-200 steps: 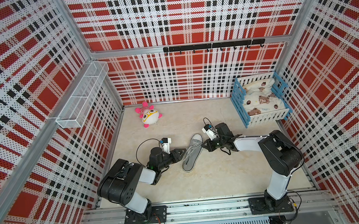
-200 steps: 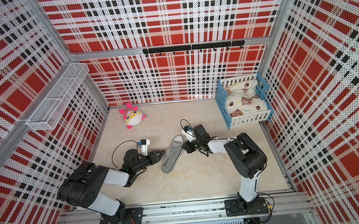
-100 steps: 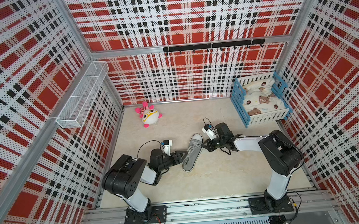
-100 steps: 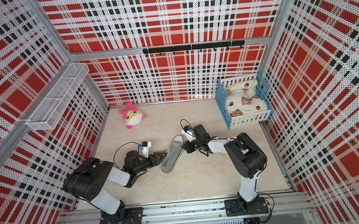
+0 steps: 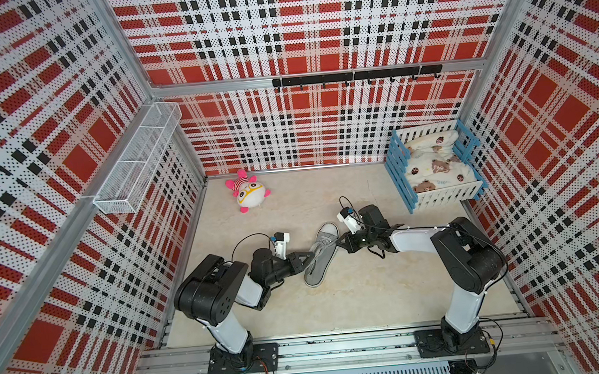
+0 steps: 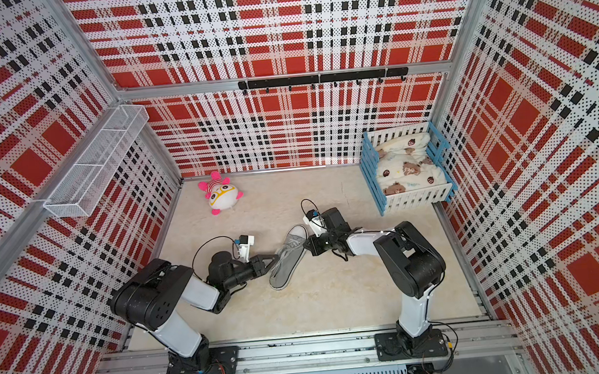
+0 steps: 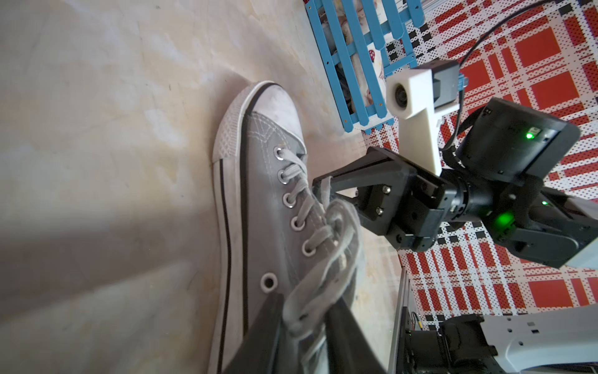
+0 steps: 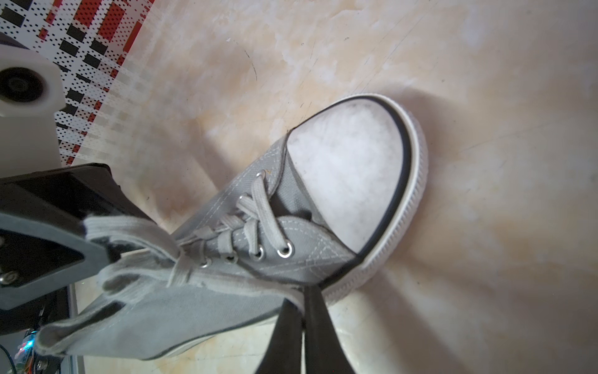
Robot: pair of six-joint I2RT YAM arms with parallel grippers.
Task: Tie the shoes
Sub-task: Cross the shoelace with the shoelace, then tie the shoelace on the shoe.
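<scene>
Sneaker [image 5: 320, 268] on the floor [image 5: 354, 293] between the arms, laces [image 7: 323, 278] gripped from one side.
Left gripper [image 5: 308, 255] is closing on the bunched laces; right gripper [image 5: 338, 242] is pinched tight on one strand near the eyelets.

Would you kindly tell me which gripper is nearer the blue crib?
Right. The right gripper is between the sneaker and the crib; the left gripper is beyond the sneaker.
</scene>
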